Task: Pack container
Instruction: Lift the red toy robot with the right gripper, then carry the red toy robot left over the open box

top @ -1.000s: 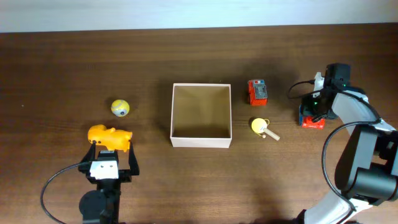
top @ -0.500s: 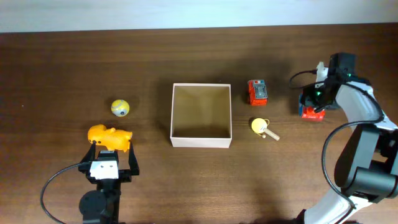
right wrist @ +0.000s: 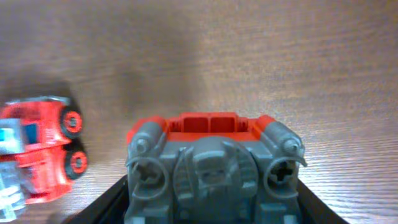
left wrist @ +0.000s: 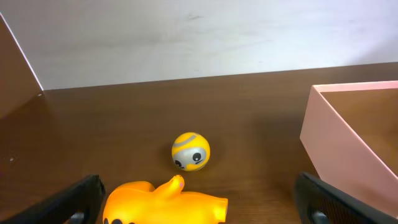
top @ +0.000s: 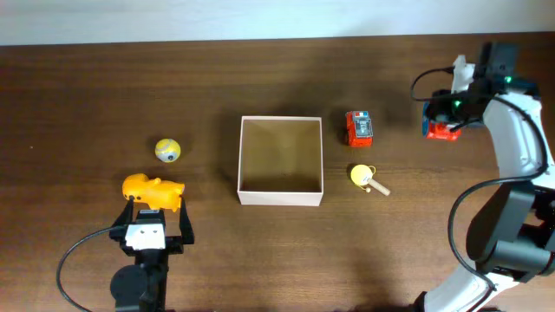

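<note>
Overhead and left wrist: one container [top: 280, 198], open-topped, mid-table. Left gripper [top: 157, 215] near left, spread wide around yellow animal toy [left wrist: 165, 202]. Right wrist alone shows the grey moulded face of the red-and-grey toy [right wrist: 214, 168], pinched by right gripper [top: 442, 126], far right. Yellow toys, three: animal, ball [left wrist: 191, 150], handled piece [top: 364, 176]. One red truck [top: 359, 127], markings unreadable.
</note>
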{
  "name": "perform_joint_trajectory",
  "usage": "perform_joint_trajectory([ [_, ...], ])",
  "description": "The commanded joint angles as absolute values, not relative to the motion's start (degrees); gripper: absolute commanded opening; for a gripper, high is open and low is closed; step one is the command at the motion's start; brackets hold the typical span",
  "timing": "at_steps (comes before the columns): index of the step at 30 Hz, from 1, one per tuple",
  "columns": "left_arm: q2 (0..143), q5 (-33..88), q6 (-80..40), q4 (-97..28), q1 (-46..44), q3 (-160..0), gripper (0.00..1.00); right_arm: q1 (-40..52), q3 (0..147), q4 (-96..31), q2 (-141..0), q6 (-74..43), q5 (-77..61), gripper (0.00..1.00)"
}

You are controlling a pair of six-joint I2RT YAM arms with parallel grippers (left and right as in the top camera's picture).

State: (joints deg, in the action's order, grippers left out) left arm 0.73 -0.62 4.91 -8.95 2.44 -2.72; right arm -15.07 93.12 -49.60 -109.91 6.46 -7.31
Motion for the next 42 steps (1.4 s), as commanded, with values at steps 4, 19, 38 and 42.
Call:
perform_joint_trajectory([
  [4, 0.36, 0.05, 5.43, -8.91, 2.79, -2.48, 0.99, -12.27, 101.67, -52.8, -109.89, 6.61, -10.0, 0.5],
  [19, 0.36, 0.05, 5.43, -8.91, 2.79, -2.48, 0.99, 5.32, 111.63, -55.2, -109.86, 6.55, -10.41, 0.5],
  [38, 0.36, 0.05, 5.41, -8.91, 2.79, -2.48, 0.99, 23.64, 112.2, -55.66, -109.86, -11.31, -10.33, 0.5],
  [42, 0.36, 0.05, 5.41, -8.91, 2.79, -2.48, 0.99, 26.24, 112.18, -56.03, -109.89, -14.72, -9.26, 0.5],
])
